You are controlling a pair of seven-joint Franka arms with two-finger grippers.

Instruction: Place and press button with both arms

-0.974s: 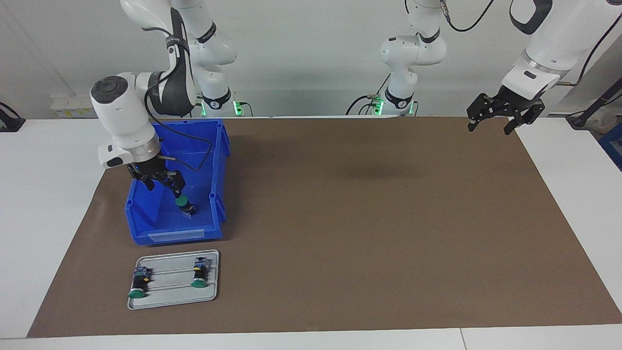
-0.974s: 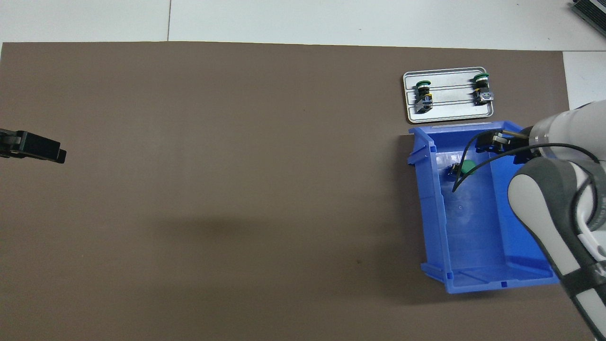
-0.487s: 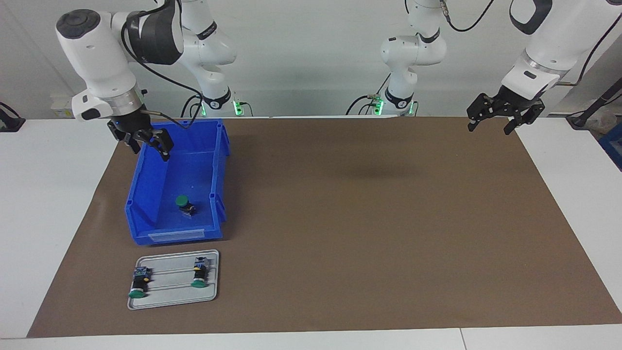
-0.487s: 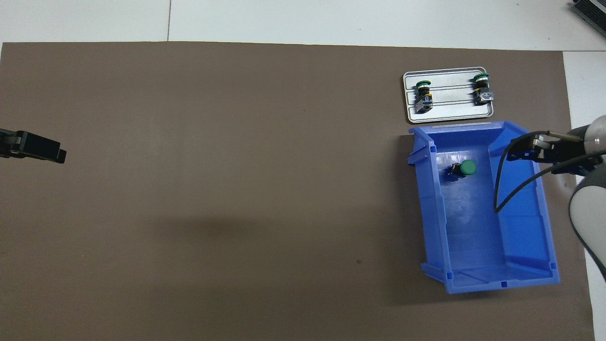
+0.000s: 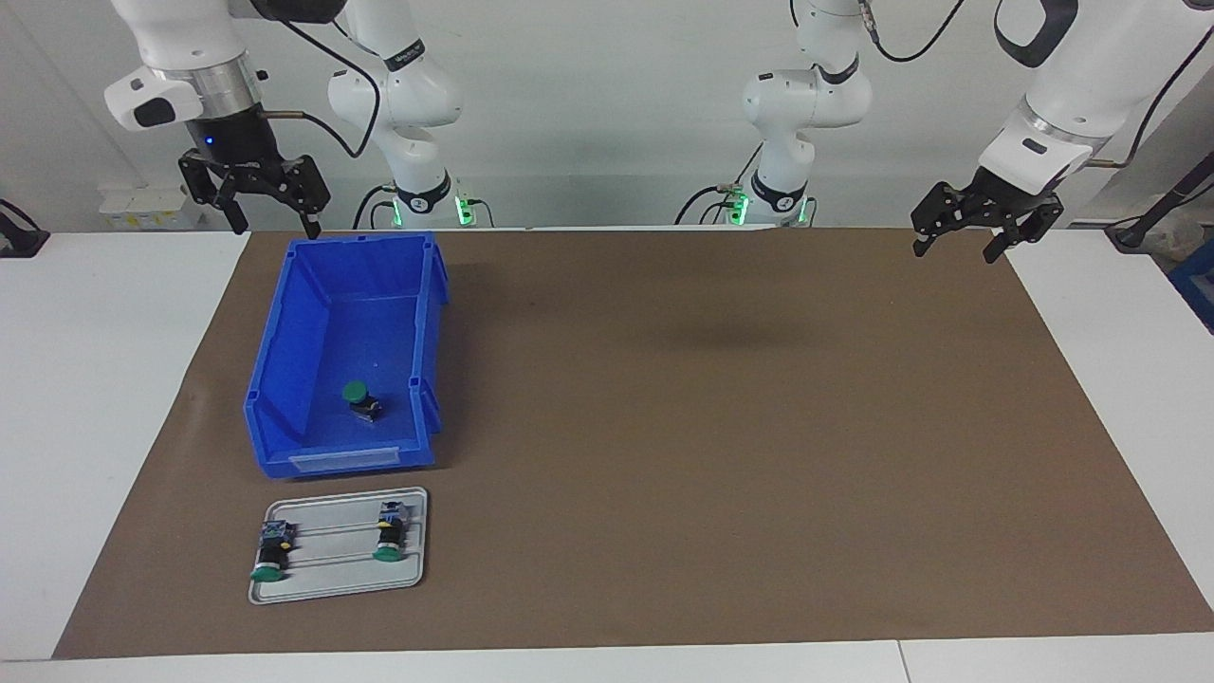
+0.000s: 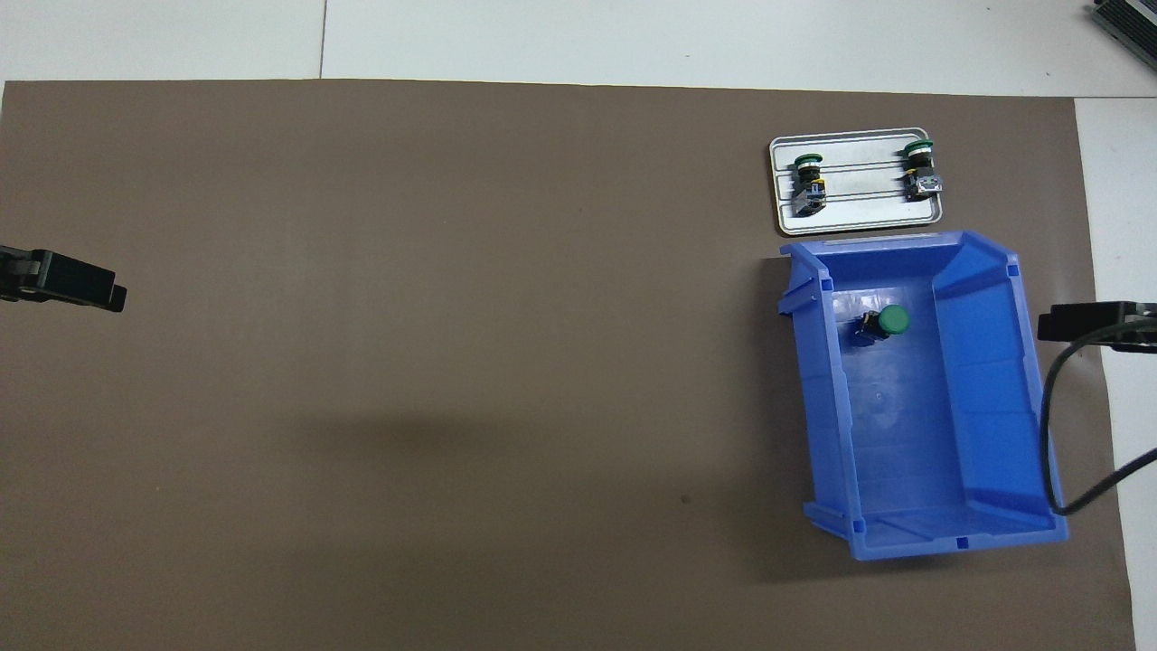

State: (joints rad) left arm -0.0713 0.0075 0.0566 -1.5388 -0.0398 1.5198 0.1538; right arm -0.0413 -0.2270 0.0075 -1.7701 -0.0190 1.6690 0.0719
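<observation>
The small push-button with a round flat green cap and stubby black body lies alone on the floor of the open blue plastic bin, in the part of the bin farther from the robots; it lies tilted on its side, and in the overhead view its long axis runs roughly from three o'clock to nine o'clock, the green cap at the three o'clock end, toward the right arm's end of the bench, and the black body at the nine o'clock end; nothing touches it.

The right hand hangs high in the air at the right arm's end of the bench, its two black fingers spread apart and holding nothing; in the overhead view only its tip shows, at three o'clock of the bin.

The left hand waits over the brown mat at the left arm's end of the bench, fingers apart and empty.

A flat silver metal tray sits on the mat just beside the bin, farther from the robots; two more green-capped buttons lie on it, caps pointing away from the robots.
</observation>
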